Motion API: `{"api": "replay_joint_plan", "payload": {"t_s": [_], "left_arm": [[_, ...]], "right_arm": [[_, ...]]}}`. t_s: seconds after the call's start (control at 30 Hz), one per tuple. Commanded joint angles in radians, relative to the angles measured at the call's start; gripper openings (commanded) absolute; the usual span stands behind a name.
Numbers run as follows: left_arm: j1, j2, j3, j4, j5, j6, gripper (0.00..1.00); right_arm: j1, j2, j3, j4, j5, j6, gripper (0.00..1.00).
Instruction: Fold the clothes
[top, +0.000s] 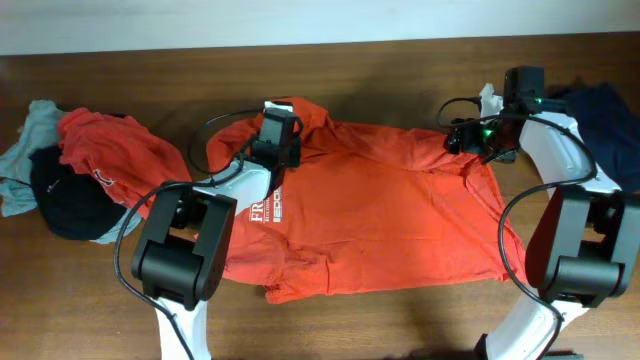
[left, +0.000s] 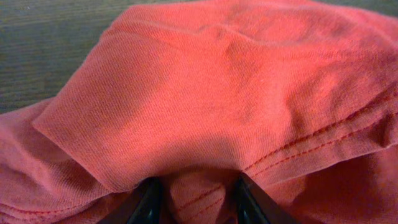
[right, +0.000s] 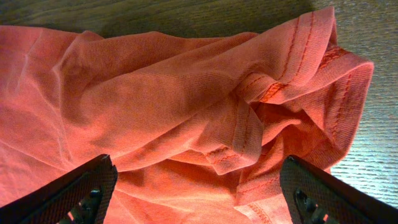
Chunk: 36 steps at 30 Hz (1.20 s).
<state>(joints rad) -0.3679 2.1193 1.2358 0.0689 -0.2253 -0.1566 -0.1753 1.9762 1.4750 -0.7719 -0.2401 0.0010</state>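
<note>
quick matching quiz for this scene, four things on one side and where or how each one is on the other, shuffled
Things:
1. orange-red t-shirt
2. black garment
3. navy garment
4. right gripper

Place or state:
a. at the far right of the overhead view
b. open wide over a bunched, stitched edge of cloth
c. spread out in the middle
d. in the heap at the far left

Pairs: 1-c, 2-d, 3-a, 4-b
</note>
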Motion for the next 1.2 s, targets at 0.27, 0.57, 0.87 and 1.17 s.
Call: {"api": "replay_joint_plan", "payload": {"t_s": [0.27,0.57,0.87,1.17], "left_arm": [[0.000,0.012,0.005,0.013,0.027,-0.015,0.39],[0.000,0.012,0.005,0.011,0.026,-0.015,0.14],[0.000,-0.009,0.047,-0.028,0.026,-0.014,0.01],[0.000,-0.096,0.218,-0.181,0.026,-0.014,0.01]], "right_arm": [[0.005,0.058,-0.006,0.021,0.005,0.035,0.81],[0.006,0.090,-0.006,0.071,-0.043,0.042,0.28],[0.006,0.072,0.025,0.042,-0.047,0.041,0.04],[0.006,0.004,0.190,-0.109,-0.048,0.036,0.03]]}}
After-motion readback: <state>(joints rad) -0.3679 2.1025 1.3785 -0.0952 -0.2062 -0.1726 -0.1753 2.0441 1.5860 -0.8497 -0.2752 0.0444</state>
